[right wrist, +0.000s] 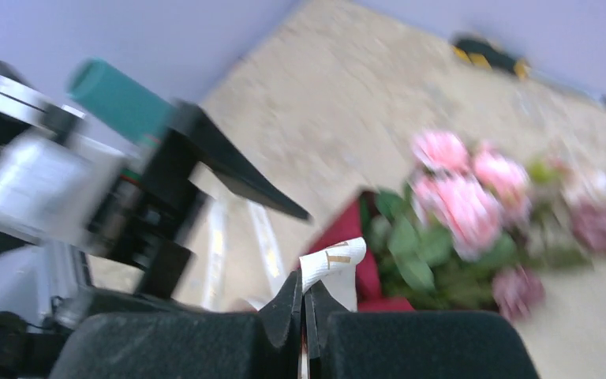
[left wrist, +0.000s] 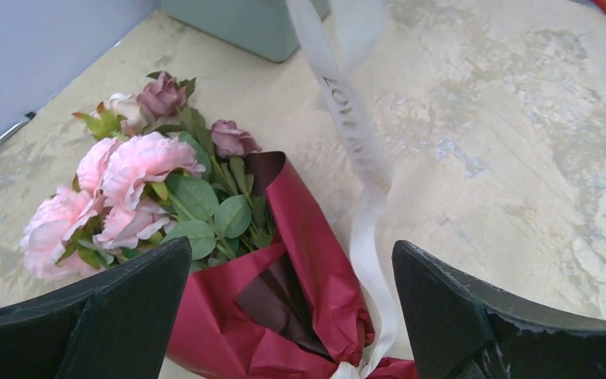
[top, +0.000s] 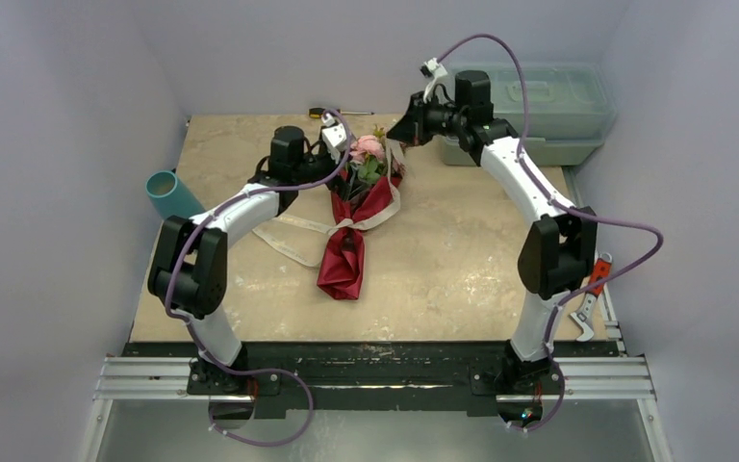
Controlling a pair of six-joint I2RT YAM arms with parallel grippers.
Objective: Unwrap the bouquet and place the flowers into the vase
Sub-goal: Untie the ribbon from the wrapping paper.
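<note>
The bouquet (top: 346,231) lies mid-table, its maroon paper cone (left wrist: 308,260) still round the stems. The flowers (left wrist: 138,185), pink and dusky roses with green leaves, point toward the far wall. My left gripper (left wrist: 292,316) hangs over the cone, jaws wide open with nothing between them. A cream ribbon (left wrist: 355,150) rises from the knot toward my right gripper (right wrist: 303,304), which is shut on the ribbon's end (right wrist: 330,264) above the flowers (right wrist: 465,197). The teal vase (top: 168,192) stands at the table's left edge, left of the left arm.
A pale green toolbox (top: 539,101) sits at the back right behind the right arm. A yellow-handled screwdriver (top: 332,113) lies by the far wall. A red-handled adjustable wrench rests at the right edge. Loose ribbon loops (top: 293,236) trail left of the cone.
</note>
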